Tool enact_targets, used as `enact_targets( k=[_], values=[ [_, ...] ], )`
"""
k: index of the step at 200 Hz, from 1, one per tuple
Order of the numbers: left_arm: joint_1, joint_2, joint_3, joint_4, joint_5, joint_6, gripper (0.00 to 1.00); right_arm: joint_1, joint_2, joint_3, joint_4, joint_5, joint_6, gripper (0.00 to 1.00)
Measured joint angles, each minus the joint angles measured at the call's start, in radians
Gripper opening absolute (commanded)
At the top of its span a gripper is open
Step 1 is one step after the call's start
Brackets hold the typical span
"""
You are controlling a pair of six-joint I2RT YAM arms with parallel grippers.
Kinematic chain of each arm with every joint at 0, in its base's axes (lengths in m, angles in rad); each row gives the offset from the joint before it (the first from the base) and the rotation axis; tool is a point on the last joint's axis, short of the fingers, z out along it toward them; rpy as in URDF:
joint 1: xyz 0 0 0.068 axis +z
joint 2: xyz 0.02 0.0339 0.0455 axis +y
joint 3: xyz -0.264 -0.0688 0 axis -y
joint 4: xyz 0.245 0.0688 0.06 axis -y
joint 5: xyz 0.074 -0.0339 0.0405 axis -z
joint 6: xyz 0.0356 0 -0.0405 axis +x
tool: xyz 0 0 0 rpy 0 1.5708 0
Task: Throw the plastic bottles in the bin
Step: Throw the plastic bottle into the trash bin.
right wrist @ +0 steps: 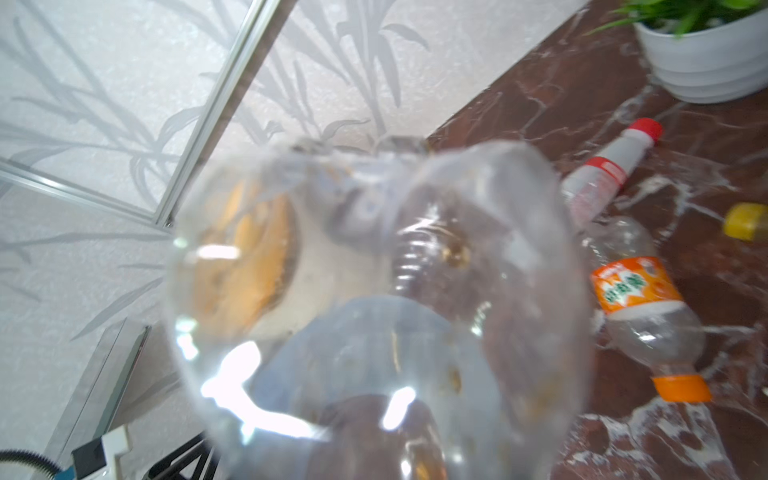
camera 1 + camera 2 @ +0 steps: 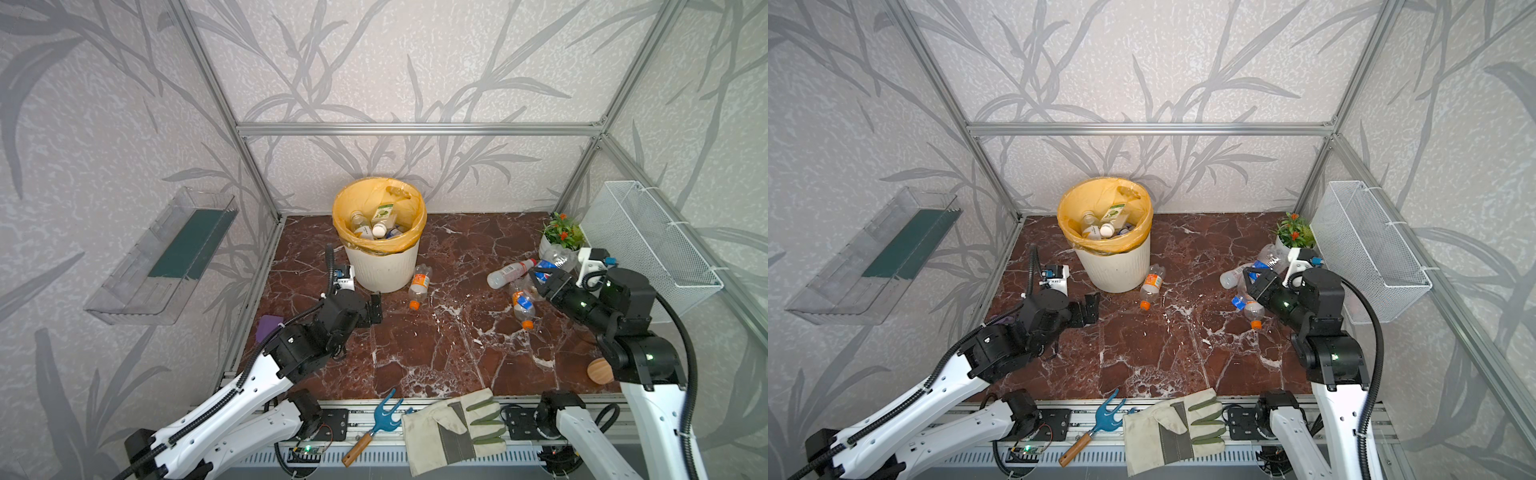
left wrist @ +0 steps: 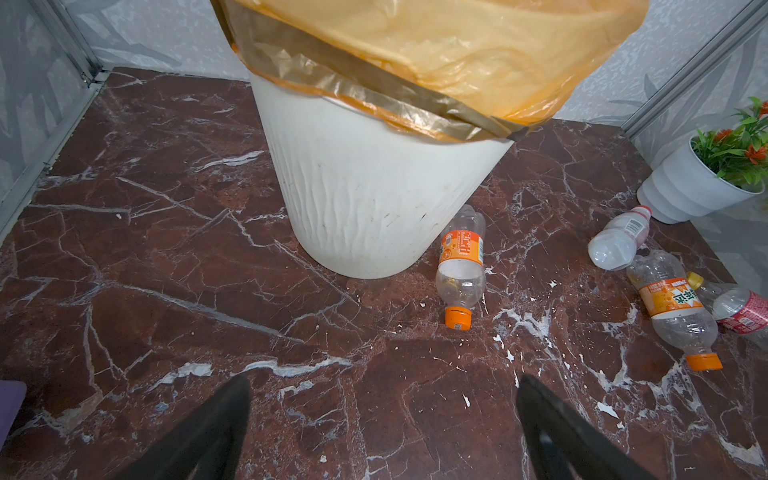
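Transport to the bin [image 2: 382, 270] is judged to be the step in hand. A clear blue-labelled bottle [image 2: 555, 257] is pinched between the jaws of the right gripper [image 2: 541, 277] at the far right of the marble floor [image 2: 436, 353], just beside the white flowerpot [image 3: 681, 187]. In the right wrist view most of the frame is filled by its blurred clear body, and it is lifted well off the floor. The left gripper [image 2: 376, 307] is spread wide and empty, high over the floor just left of the bin. The bin stands at the far middle, and several bottles are seen inside its yellow-orange liner. An orange-capped bottle [image 2: 419, 286] lies just right of the bin's base. A white red-capped bottle [image 2: 510, 272] and another orange-labelled bottle [image 2: 523, 307] lie close to the right gripper. For a clean throw, the held bottle should be kept raised so that these two neighbours are not knocked. It should then be carried left and high above the rim and freed only once it is over the opening. As the wall is thin and crushable, a slipping grip should be watched for.
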Motion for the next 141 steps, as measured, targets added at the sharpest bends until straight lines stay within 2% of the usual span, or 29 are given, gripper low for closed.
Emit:
enact_targets(
  k=[18, 49, 68, 92, 102, 113, 127, 141],
  values=[
    [0.000, -0.008, 0.000, -0.001, -0.005, -0.015, 0.99, 0.132, 0.097, 0.039, 0.065, 0.054, -0.017, 0.49],
    [0.000, -0.034, 0.000, -0.020, -0.019, -0.042, 0.99, 0.359, 0.366, 0.198, 0.182, 0.136, -0.073, 0.49],
    [0.004, -0.036, -0.001, -0.039, -0.023, -0.065, 0.99, 0.434, 0.524, 0.302, 0.270, 0.145, -0.083, 0.49],
    [0.006, -0.028, -0.006, -0.048, -0.018, -0.087, 0.99, 0.480, 0.727, 0.489, 0.347, 0.141, -0.071, 0.51],
    [0.007, -0.021, -0.007, -0.051, -0.014, -0.091, 1.00, 0.497, 0.840, 0.612, 0.362, 0.130, -0.066, 0.52],
    [0.010, -0.013, -0.007, -0.052, -0.013, -0.093, 0.99, 0.508, 0.970, 0.781, 0.350, 0.116, -0.067, 0.61],
    [0.012, -0.006, -0.007, -0.054, -0.010, -0.094, 0.99, 0.527, 1.189, 1.119, 0.233, 0.095, -0.099, 0.79],
    [0.012, -0.005, -0.006, -0.067, -0.009, -0.094, 1.00, 0.535, 1.380, 1.456, 0.055, 0.101, -0.143, 0.87]
  ],
)
